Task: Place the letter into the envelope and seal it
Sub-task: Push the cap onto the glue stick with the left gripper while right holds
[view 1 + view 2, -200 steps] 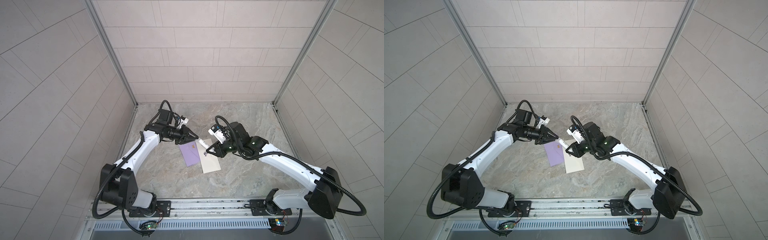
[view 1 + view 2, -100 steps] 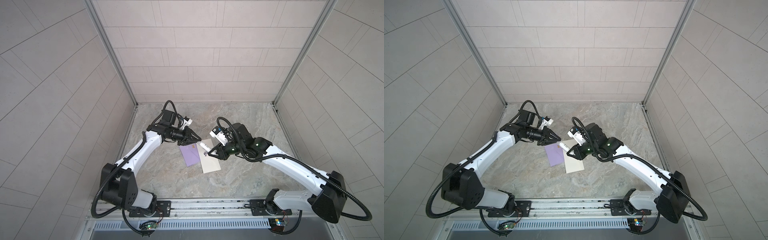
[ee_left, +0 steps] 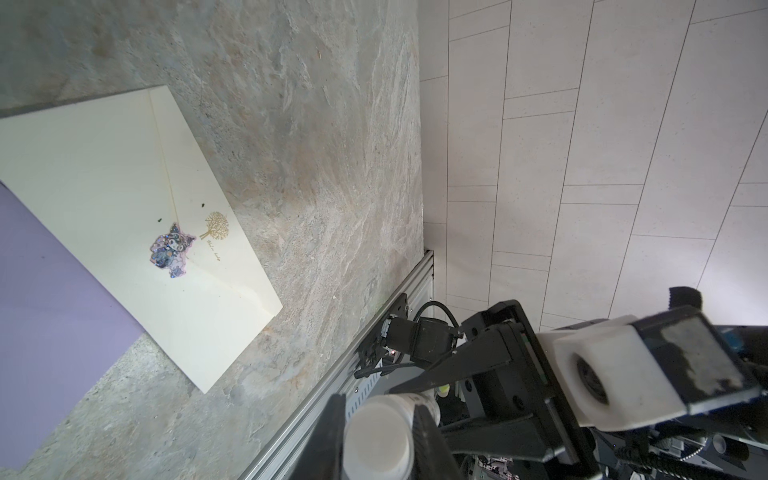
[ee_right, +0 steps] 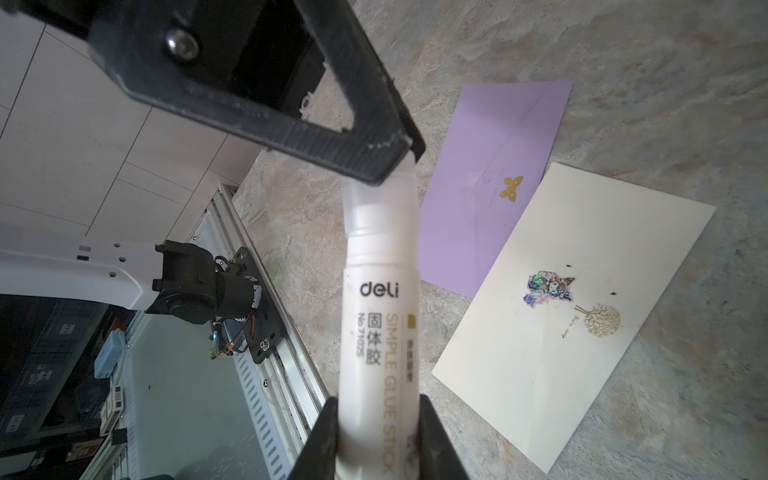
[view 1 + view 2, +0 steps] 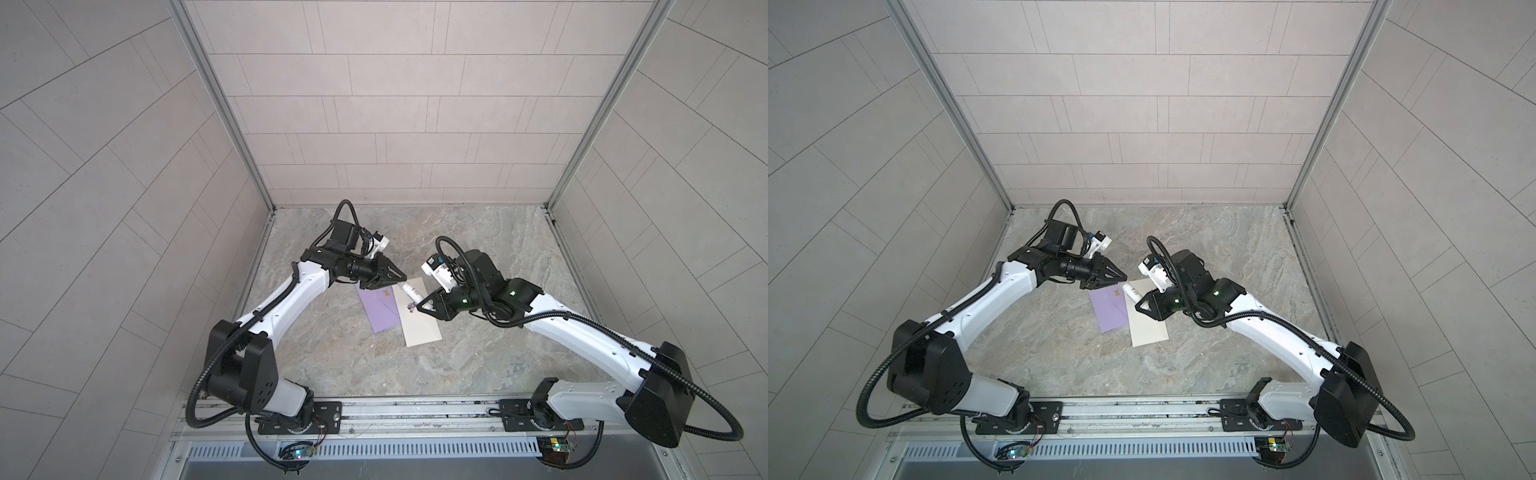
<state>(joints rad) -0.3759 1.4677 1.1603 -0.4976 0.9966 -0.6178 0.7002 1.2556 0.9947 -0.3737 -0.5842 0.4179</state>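
**Operator:** Where is the envelope?

**Spotter:** The cream envelope (image 4: 582,332) lies flat on the bench (image 5: 478,249), directly below your two hands. One long edge laps over the purple envelope (image 4: 498,166), which sits more to your left hand's side. A sticker (image 4: 548,286) sits at the point of the cream flap, and the flap looks folded down.

**Operator:** What has changed in the last second?

**Spotter:** Very little. Both hands have drifted slightly, together, and neither grip has altered. Your right hand (image 4: 376,415) stays clenched on the body of the glue stick (image 4: 380,316). Your left hand (image 3: 378,415) stays clenched on its cap (image 4: 380,208). The cap is still seated on the tube with no gap showing. I judge that you are still at the uncapping step. No glue can reach a flap until the two hands pull or twist apart.

**Operator:** What can't you make out?

**Spotter:** The letter. No loose sheet shows anywhere under your hands, and I cannot tell whether it is already inside either envelope. I also cannot tell whether the cream flap is stuck down or only resting. In the right wrist view your left hand covers the tip of the cap. In the left wrist view the purple envelope is cut off at the frame edge. In both top views your left hand hides its far corner.
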